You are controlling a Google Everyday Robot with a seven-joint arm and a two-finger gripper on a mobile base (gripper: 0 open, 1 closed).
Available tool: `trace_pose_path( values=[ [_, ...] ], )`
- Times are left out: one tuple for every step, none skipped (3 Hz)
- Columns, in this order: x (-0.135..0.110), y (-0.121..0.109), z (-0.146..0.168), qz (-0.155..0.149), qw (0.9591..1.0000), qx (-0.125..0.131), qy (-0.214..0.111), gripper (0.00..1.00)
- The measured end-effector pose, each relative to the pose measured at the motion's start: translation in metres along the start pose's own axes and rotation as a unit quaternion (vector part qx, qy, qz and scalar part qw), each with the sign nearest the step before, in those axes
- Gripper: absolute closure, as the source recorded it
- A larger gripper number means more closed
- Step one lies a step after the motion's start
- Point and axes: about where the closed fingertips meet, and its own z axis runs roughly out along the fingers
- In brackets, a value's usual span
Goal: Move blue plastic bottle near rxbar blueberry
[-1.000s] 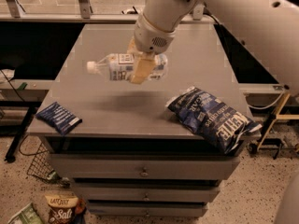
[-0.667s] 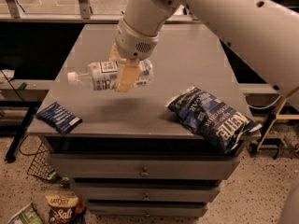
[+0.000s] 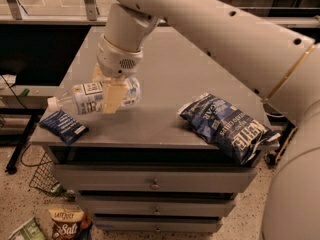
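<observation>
- Since the earlier frames, the arm has carried the blue plastic bottle (image 3: 90,98) toward 7 o'clock, from mid-counter to the front-left corner area.
- The pincer (image 3: 112,102) is clamped across the bottle's label section. One tan finger lies over the front of it.
- The bottle is held on its side with the white cap pointing to 9 o'clock. It is just off the counter (image 3: 190,69).
- The rxbar blueberry (image 3: 63,126) lies flat at the counter's 8 o'clock corner, just below the bottle's cap end. The two are near each other; touching or apart is not clear.
- Progress: the carry looks nearly done, since the bottle is already close to the bar. What is left is to set it down, let go and pull the arm out.
- Edges: the cap end sits close to the counter's left edge, at 9 o'clock, and the bar is right at the front-left corner. A release too far left risks the bottle rolling off, since it is round and lying on its side.
- Open room: bare surface from 12 to 2 o'clock of the bottle gives space to back out.
- The chip bag (image 3: 227,126) at 4 o'clock is well apart and hangs partly over the front-right edge. It is not in the way.
</observation>
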Motion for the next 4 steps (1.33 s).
trace_pose_path(
  values=[
    [-0.008,-0.012,0.022,-0.008,0.9998,-0.019,-0.006,1.0],
    [-0.011,-0.024,0.039,-0.012,0.9994,-0.03,-0.01,1.0],
    [-0.013,-0.036,0.052,-0.013,0.9992,-0.037,-0.012,1.0],
    [-0.014,-0.038,0.054,-0.014,0.9991,-0.037,-0.013,0.85]
  ],
)
